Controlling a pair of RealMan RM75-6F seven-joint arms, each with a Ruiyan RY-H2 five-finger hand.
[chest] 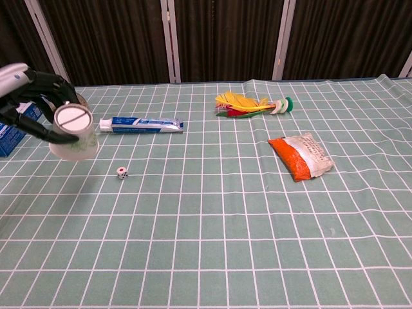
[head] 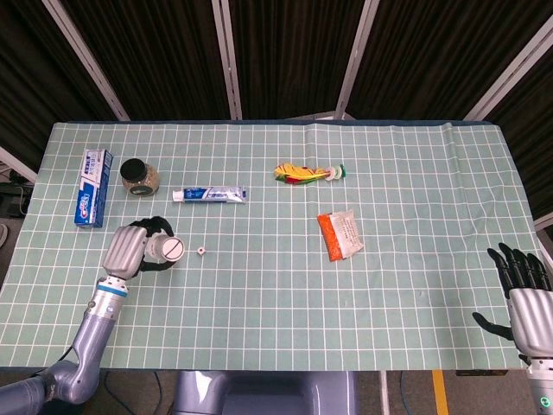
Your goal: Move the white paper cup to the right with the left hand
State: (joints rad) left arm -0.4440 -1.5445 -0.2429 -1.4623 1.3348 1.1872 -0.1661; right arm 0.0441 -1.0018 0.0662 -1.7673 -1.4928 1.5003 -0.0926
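Note:
My left hand (head: 130, 250) grips the white paper cup (head: 166, 251), lifted off the table and tilted upside down with its flat bottom toward the cameras. In the chest view the paper cup (chest: 74, 130) hangs at the far left, above the cloth, with my left hand (chest: 29, 93) wrapped round it from behind. My right hand (head: 524, 290) hovers at the table's near right corner, fingers spread and holding nothing; the chest view does not show it.
A small white die (head: 200, 251) lies just right of the cup. A toothpaste tube (head: 209, 196), a dark-lidded jar (head: 138, 176) and a blue box (head: 92, 186) lie beyond. A feathered shuttlecock (head: 307, 173) and an orange-and-white packet (head: 340, 234) sit mid-table.

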